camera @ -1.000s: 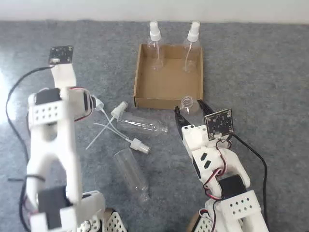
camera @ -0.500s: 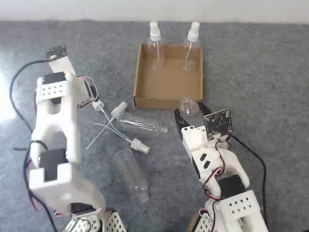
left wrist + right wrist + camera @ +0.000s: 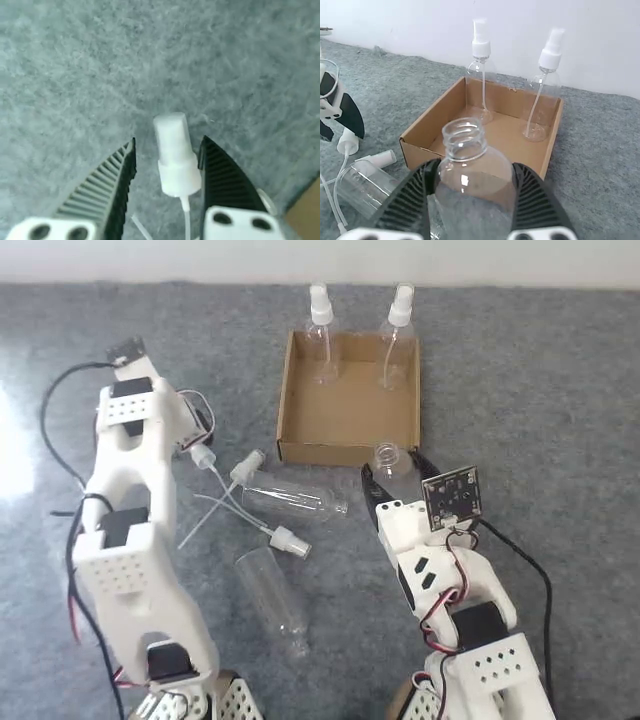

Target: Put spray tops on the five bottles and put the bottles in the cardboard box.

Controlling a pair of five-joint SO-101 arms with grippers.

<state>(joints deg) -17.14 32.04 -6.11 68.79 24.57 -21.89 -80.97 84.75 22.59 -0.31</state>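
Carefully: my left claw (image 3: 168, 141) straddles the spray top (image 3: 175, 155), jaws apart; it sits off-centre, so closing could flick it across the table (image 3: 75, 60).

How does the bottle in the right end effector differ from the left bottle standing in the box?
The held bottle has a bare, open neck; the boxed bottle wears a white spray top. The held bottle stands just outside the box, against its front wall, gripped by the right end effector; the boxed bottle stands free inside, at the back wall. Both are clear and upright.
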